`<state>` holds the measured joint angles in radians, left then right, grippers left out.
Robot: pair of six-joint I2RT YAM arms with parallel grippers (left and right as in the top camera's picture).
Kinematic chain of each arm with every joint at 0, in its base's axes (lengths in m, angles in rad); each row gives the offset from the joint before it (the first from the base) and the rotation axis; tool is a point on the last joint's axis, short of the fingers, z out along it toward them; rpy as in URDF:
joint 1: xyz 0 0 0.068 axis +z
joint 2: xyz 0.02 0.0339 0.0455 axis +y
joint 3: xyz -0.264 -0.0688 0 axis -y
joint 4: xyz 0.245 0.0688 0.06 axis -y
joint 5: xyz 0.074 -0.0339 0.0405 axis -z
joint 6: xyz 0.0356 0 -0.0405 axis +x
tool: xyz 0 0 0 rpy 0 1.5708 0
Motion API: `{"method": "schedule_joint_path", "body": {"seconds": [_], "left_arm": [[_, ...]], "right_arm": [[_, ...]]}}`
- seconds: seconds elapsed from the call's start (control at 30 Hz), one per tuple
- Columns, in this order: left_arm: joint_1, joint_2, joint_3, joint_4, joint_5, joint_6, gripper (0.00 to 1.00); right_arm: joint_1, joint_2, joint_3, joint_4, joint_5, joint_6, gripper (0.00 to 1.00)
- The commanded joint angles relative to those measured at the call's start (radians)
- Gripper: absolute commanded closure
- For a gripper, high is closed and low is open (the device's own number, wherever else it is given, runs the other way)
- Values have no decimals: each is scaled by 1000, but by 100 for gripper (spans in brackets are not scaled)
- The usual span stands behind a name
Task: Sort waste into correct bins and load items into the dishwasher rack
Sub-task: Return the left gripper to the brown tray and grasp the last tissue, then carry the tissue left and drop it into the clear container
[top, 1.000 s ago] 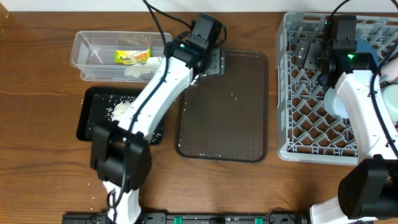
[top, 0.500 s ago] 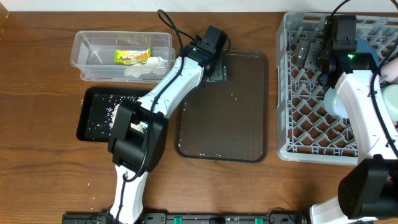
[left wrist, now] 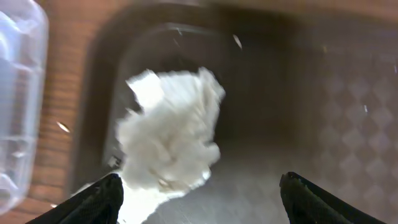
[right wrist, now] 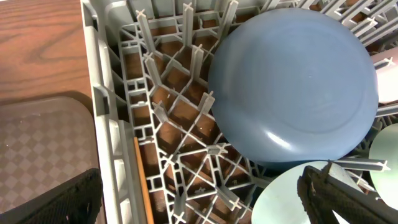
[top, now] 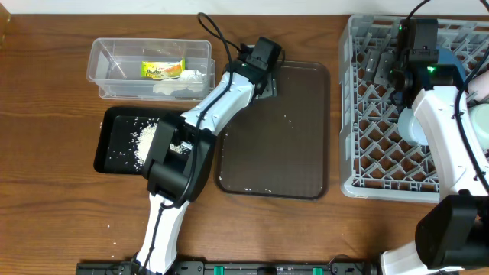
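Note:
My left gripper (top: 265,81) hangs open over the far left corner of the brown serving tray (top: 306,153). In the left wrist view its jaws (left wrist: 199,190) are spread, with a crumpled white tissue (left wrist: 171,134) lying on the tray just ahead of the left finger. My right gripper (top: 378,67) is open and empty over the grey dishwasher rack (top: 351,114). The right wrist view shows its jaws (right wrist: 199,205) above a light blue bowl (right wrist: 292,81), a mint-green bowl (right wrist: 311,202) and a thin wooden stick (right wrist: 142,180) in the rack.
The clear tub (top: 99,57) holds the yellow-green wrapper (top: 163,70) and a tissue (top: 182,84). The black tray (top: 107,149) holds rice (top: 145,137). A few grains lie on the brown tray. A pink cup (top: 481,84) sits at the rack's right edge.
My left gripper has shifted slightly right over the brown tray's corner and the arm's elbow has swung right, still partly over the black tray. The right arm has not moved.

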<state>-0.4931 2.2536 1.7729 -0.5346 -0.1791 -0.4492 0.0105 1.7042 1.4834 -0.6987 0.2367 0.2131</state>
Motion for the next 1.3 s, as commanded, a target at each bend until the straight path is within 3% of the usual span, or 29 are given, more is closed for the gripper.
{"method": "schedule_joint_path", "body": {"seconds": [0.0,0.6,0.8,0.97,1.27], "left_arm": [[-1,10,-4,8,-73,29,17],[-1,87,-4,81,-73,56,18],[-1,86,-4,77,-74,73,52],[-1,84,-3,65,-73,75,71],[-1,-17,-3,12,-73,74,93]], "right_arm": [[10,-8,1,-1,9,15,1],[10,-8,1,-1,9,15,1],[10,-8,1,-1,9,15,1],[10,-8,1,-1,9,15,1],[10,-8,1,-1,9,15,1]]}}
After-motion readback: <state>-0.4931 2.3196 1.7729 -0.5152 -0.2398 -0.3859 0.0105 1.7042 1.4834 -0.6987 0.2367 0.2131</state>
